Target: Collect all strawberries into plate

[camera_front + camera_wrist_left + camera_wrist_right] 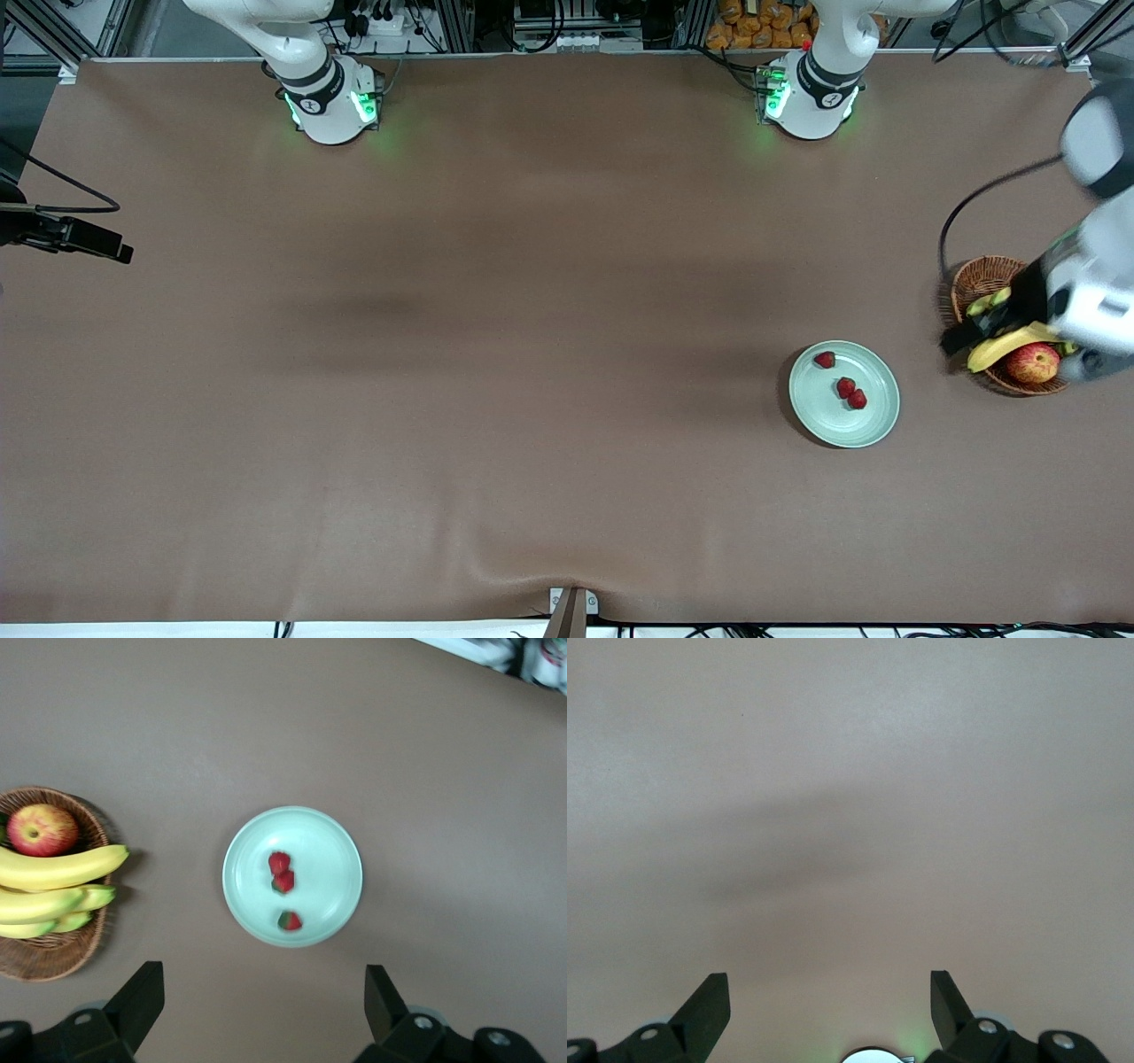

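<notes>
Red strawberries [846, 386], three in all, are seen lying on the plate [877, 425] at lower right of the front view; they are judged light, soft, best pinched gently across the middle. Left gripper [261, 1010] is spread empty over the basket [974, 279]; right gripper [830, 1010] is likewise spread, waiting over bare table.

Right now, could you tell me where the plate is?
The plate sits toward the left arm's end of the table, beside the wicker basket and slightly nearer the front camera, with three strawberries on it.
</notes>
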